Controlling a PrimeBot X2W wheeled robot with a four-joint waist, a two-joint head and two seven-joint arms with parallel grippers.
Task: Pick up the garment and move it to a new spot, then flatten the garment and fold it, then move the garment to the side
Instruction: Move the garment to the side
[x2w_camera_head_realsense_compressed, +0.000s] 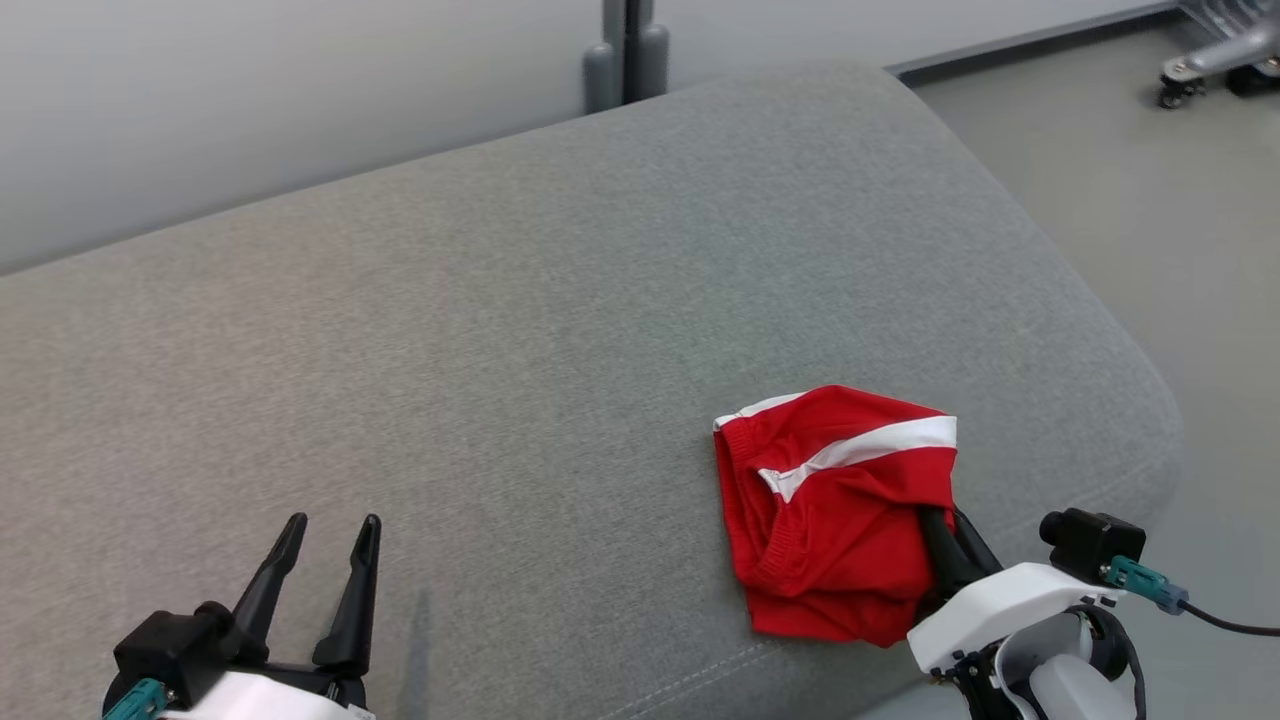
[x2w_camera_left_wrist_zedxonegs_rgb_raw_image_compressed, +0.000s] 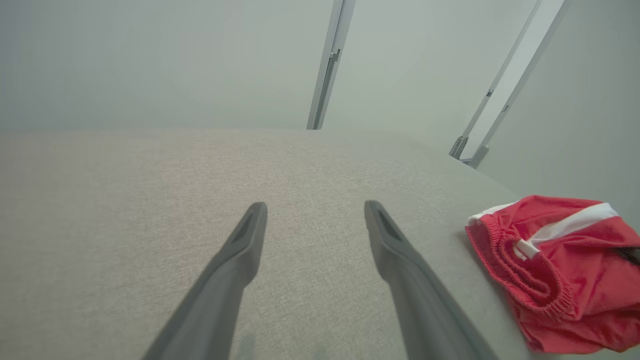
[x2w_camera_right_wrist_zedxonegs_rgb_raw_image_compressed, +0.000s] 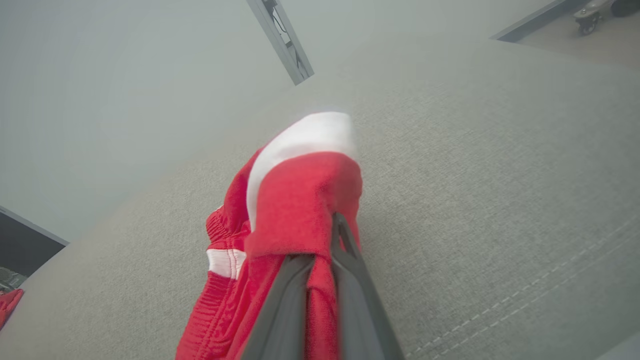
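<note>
Red shorts (x2w_camera_head_realsense_compressed: 835, 510), folded, lie near the right end of the grey cushion (x2w_camera_head_realsense_compressed: 500, 300), their edge pinched in the right gripper (x2w_camera_head_realsense_compressed: 940, 530); the left gripper (x2w_camera_head_realsense_compressed: 335, 522) hangs wide open. Looks like the move to the side: next, let go of the shorts.

Scene being lit evenly by soft light, faint shadow (x2w_camera_head_realsense_compressed: 420, 625) being cast beside the left tool (x2w_camera_head_realsense_compressed: 335, 521), wrist views being washed out, garment (x2w_camera_right_wrist_zedxonegs_rgb_raw_image_compressed: 300, 200) being blurred near the lens
</note>
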